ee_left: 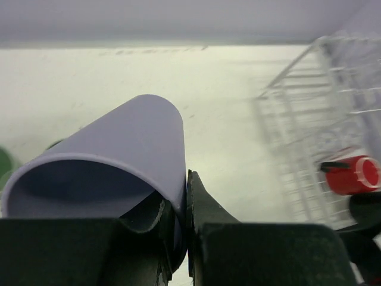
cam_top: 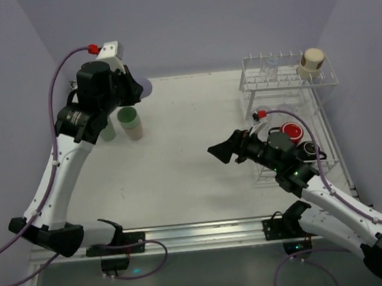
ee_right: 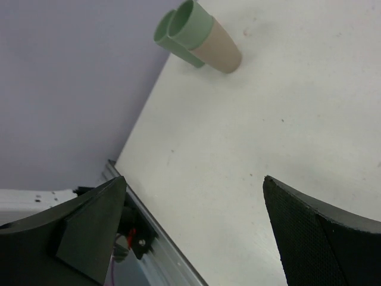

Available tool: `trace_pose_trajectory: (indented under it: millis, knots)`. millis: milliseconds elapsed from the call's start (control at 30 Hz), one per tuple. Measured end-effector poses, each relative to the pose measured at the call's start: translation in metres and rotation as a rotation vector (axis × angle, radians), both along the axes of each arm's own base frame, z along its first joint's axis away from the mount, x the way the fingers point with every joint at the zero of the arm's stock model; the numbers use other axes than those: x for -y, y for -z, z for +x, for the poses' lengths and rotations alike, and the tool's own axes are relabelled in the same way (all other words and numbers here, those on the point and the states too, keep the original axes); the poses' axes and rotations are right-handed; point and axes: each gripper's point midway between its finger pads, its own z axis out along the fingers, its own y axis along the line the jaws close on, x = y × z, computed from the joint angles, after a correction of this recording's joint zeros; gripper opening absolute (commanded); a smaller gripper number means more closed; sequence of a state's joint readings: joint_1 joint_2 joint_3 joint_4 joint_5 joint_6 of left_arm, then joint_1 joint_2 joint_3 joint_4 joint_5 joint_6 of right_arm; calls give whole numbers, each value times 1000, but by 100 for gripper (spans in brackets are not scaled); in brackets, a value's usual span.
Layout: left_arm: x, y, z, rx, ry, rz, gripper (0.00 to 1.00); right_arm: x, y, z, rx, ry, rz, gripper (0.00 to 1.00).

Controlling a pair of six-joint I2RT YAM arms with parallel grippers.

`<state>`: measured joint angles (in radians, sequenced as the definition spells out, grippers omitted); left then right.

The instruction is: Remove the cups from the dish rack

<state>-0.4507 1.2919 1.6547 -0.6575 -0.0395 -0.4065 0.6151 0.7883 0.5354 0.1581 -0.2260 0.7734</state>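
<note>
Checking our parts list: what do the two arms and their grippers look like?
The left arm and right arm have white links, black joints and a purple cable ending in a red cap. The left gripper and right gripper are black, with wedge-shaped fingers.

White-shelled left arm and right arm carry black joint housings, thin purple cables, red plugs; the right shows green lights.

left arm: raised and reached far forward, well left of the dish rack; left gripper clamped on the lavender cup wall. right arm: held well above the table, reaching over the dish rack's front part; right gripper spread wide.
</note>
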Motion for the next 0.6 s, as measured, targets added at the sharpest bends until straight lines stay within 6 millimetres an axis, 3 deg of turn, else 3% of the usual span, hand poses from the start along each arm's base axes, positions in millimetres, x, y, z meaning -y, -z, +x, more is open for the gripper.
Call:
trace_pose_trajectory:
  millis: [100,167,233,467,600]
  knots:
    - [-33,48,18,-163,-80,126,0,1,23,1,-37,-11,-89,99]
    - [-51,82,20,-285,-114,190,0,2,38,-2,-70,-24,-133,99]
    - [-67,102,19,-377,-145,232,0,1,44,-6,-84,-45,-151,99]
    - [-131,105,28,-440,-309,213,0,3,35,-14,-47,-73,-149,99]
    - [-132,104,41,-452,-315,198,0,5,27,-17,-21,-75,-135,99]
